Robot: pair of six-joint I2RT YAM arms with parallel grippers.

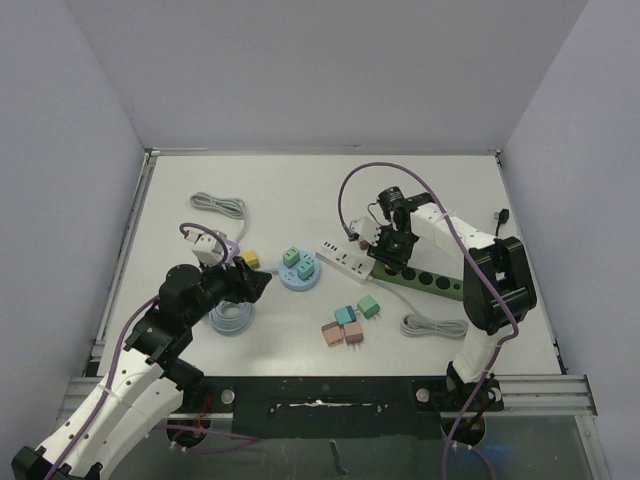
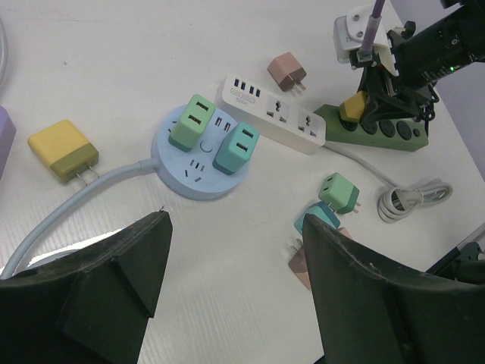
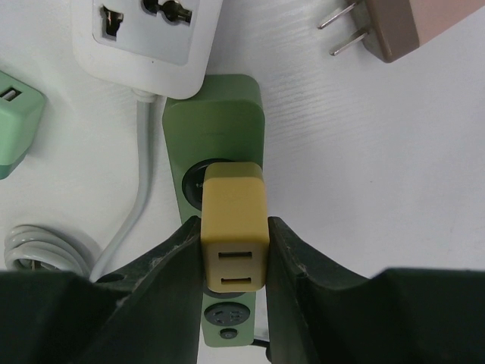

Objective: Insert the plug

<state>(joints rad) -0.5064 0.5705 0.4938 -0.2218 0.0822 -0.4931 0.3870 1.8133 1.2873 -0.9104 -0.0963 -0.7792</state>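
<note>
A yellow plug (image 3: 235, 227) stands upright on the green power strip (image 3: 216, 121), over the round socket nearest the strip's end. My right gripper (image 3: 235, 246) is shut on it, one finger pressed to each side. Its prongs are hidden under its body. From above, the right gripper (image 1: 388, 248) sits at the left end of the green power strip (image 1: 430, 280). My left gripper (image 2: 235, 258) hangs open with nothing between its fingers, above bare table in front of the round blue power strip (image 2: 203, 152). From above, the left gripper (image 1: 250, 283) is left of that strip.
A white power strip (image 1: 345, 262) lies beside the green one. The round strip holds two green plugs (image 2: 189, 121). A second yellow plug (image 2: 64, 150) lies loose at the left. Several pink and green plugs (image 1: 345, 325) lie at the front. Coiled cables (image 1: 432, 325) lie around.
</note>
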